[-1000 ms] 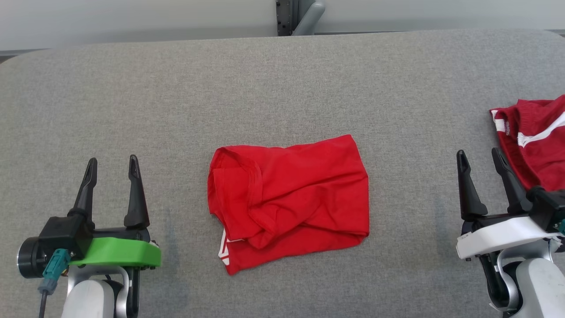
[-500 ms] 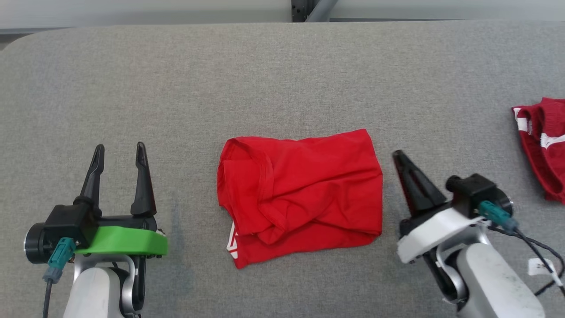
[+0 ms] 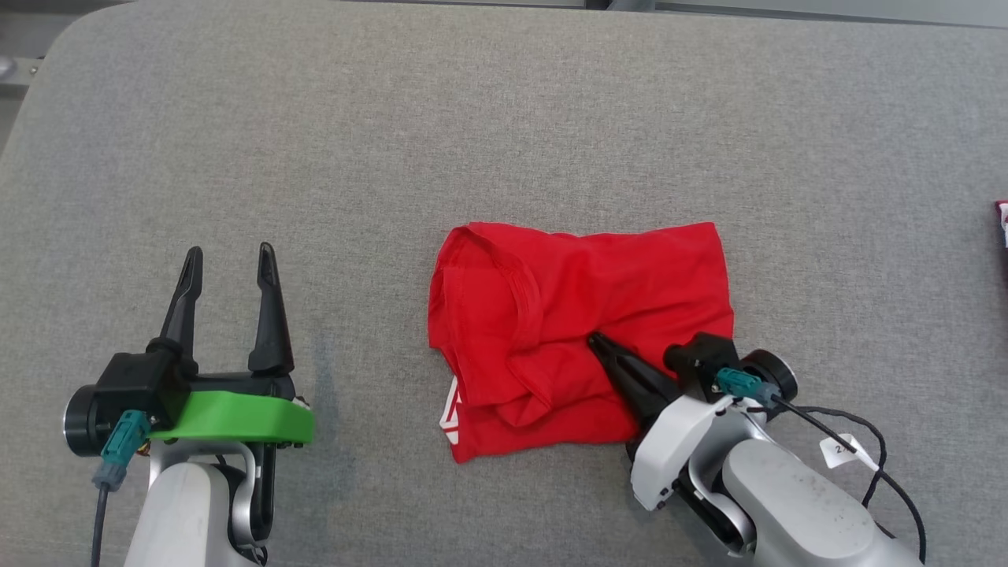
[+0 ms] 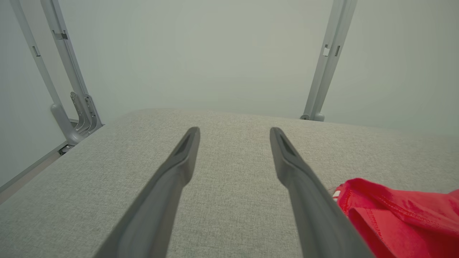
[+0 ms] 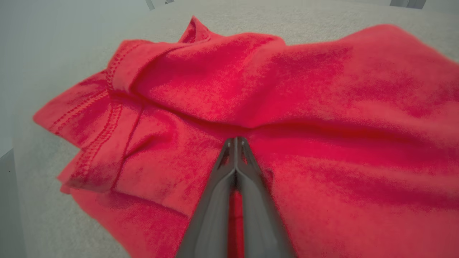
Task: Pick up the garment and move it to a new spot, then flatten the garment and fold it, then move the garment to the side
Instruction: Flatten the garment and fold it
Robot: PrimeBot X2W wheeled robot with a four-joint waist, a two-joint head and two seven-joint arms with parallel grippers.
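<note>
Over garment (image 3: 630,276), right claw (image 3: 596,340) arrived, closed

— How do the two ends differ?
— The left gripper (image 3: 229,249) sits on a bright green bracket (image 3: 236,417), the right gripper (image 3: 596,339) on a white bracket (image 3: 677,441). Both have long, tapered black fingers (image 3: 272,315).
— Wiring?
— A teal plug (image 3: 118,453) on each. The right side's black cable (image 3: 854,429) carries a small white tag (image 3: 839,451). The forearms (image 3: 185,512) are pale grey.
</note>
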